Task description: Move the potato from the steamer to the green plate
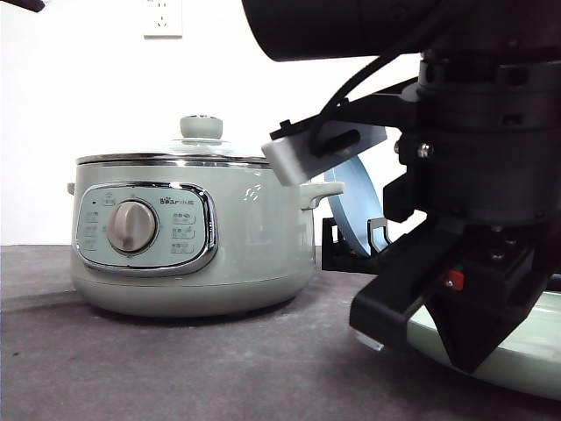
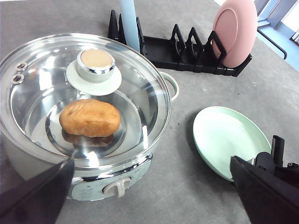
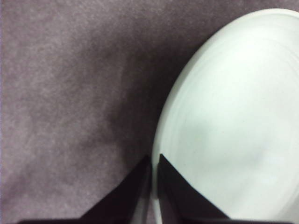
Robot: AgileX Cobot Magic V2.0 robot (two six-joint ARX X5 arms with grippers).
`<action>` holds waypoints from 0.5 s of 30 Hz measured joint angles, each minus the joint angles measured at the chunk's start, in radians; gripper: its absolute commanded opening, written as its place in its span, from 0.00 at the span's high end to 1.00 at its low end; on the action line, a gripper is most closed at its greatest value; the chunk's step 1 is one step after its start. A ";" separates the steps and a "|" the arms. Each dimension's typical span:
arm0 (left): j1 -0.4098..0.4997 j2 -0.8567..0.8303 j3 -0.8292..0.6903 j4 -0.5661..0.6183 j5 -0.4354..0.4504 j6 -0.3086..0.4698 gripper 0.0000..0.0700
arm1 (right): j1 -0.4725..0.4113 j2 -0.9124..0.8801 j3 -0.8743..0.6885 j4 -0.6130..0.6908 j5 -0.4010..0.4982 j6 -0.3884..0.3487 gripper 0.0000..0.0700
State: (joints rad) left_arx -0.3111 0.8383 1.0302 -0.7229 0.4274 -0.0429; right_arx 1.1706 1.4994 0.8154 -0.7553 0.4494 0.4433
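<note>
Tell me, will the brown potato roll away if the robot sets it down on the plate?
The oblong brown potato looks rounded, so it might rock or roll sideways. Its matte, rough skin probably grips well. The shallow pale green plate has a raised rim that would likely stop it.

grey table [image 2: 187,186], steamer [image 2: 84,140], green plate [image 2: 224,135], black rack [image 2: 187,60]

My right arm [image 1: 478,132] is matte black: a thick round housing up top, stacked ring-shaped joint sections below, and an angular wedge-shaped body with a small red spot. A black cable [image 1: 368,74] loops beside a pale grey bracket [image 1: 307,153]. A silver screw shows on one side. My fingers [image 3: 177,196] are black, tapering points.
</note>
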 measured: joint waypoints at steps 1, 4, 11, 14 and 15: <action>0.000 0.000 0.000 0.000 0.000 0.000 0.00 | 0.000 0.000 0.000 -0.002 0.000 -0.001 0.65; 0.000 0.000 0.000 0.000 0.000 0.000 0.00 | -0.003 -0.010 0.007 -0.042 -0.011 -0.003 0.41; 0.000 0.000 0.000 0.000 0.000 0.000 0.00 | -0.066 -0.146 0.101 -0.099 -0.165 -0.069 0.30; 0.000 0.000 0.000 0.000 0.000 0.000 0.00 | -0.125 -0.227 0.137 -0.099 -0.255 -0.114 0.29; 0.000 0.000 0.000 0.000 0.000 0.000 0.00 | -0.150 -0.253 0.145 -0.099 -0.281 -0.126 0.26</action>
State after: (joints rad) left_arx -0.3111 0.8383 1.0300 -0.7227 0.4274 -0.0425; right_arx 1.0202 1.2460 0.9605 -0.8547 0.1679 0.3175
